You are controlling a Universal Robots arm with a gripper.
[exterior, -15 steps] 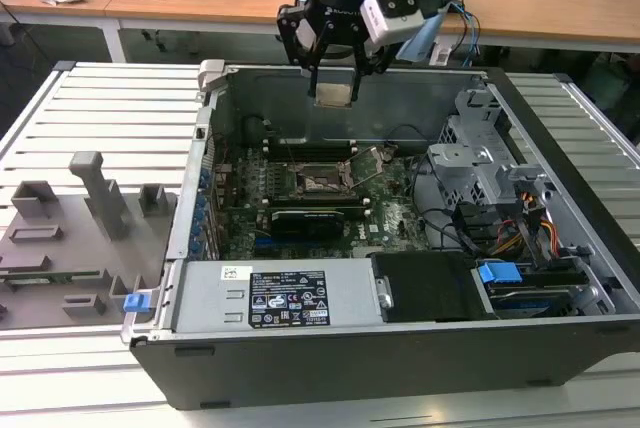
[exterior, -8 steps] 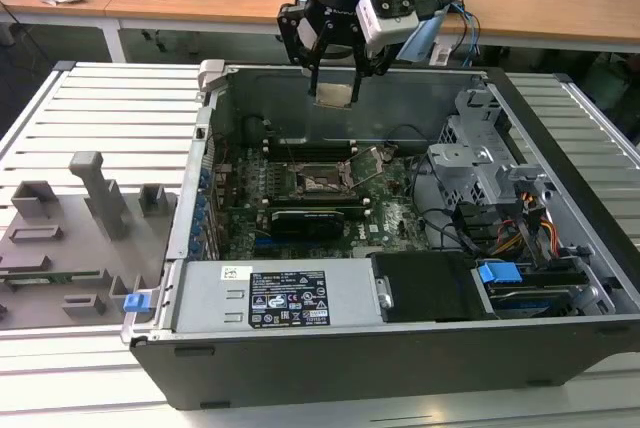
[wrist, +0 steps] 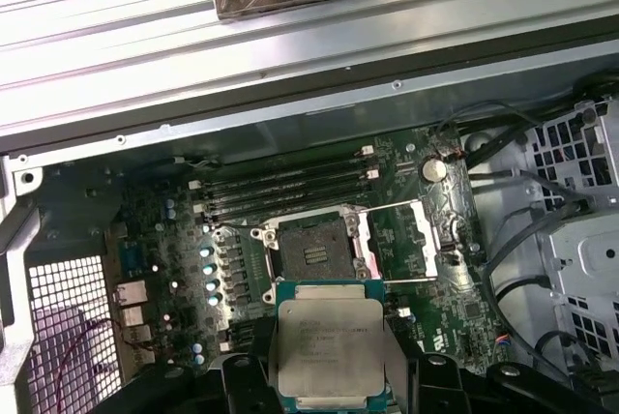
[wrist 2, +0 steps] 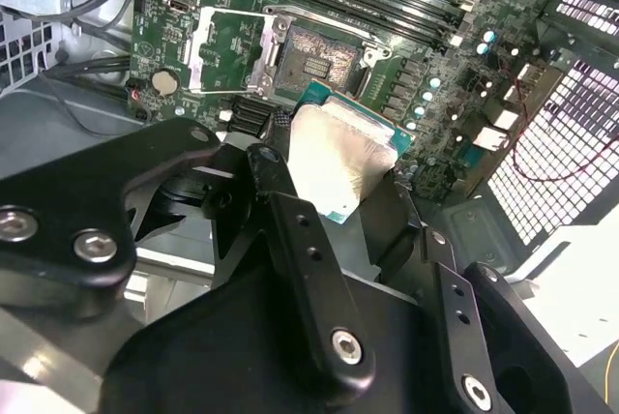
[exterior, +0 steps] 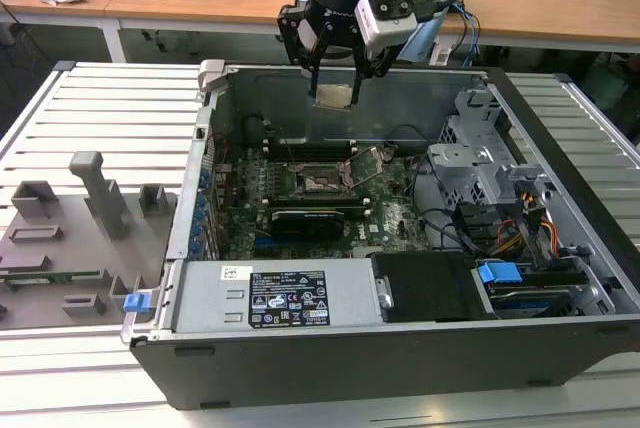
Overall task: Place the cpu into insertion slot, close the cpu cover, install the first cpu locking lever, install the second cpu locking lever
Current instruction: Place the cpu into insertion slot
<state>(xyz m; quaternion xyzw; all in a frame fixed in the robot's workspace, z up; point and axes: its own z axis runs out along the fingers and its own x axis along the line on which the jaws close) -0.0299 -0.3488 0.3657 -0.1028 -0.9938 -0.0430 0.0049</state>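
Above the open case (exterior: 400, 373), the gripper (exterior: 336, 86) is clamping the chip (wrist: 331, 346) by two edges, hanging well clear of the walls; the socket (wrist: 311, 251) below is lying bare, its cover (wrist: 426, 238) swung aside.

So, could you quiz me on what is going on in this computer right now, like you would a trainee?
1. True or false: the cpu already sits in the insertion slot.
2. The cpu cover is: A) shut over the slot, B) swung open beside the slot, C) held by the jaws.
3. Fill in: the jaws grip the ____ above the computer case.

Key: 1 false; 2 B; 3 cpu.
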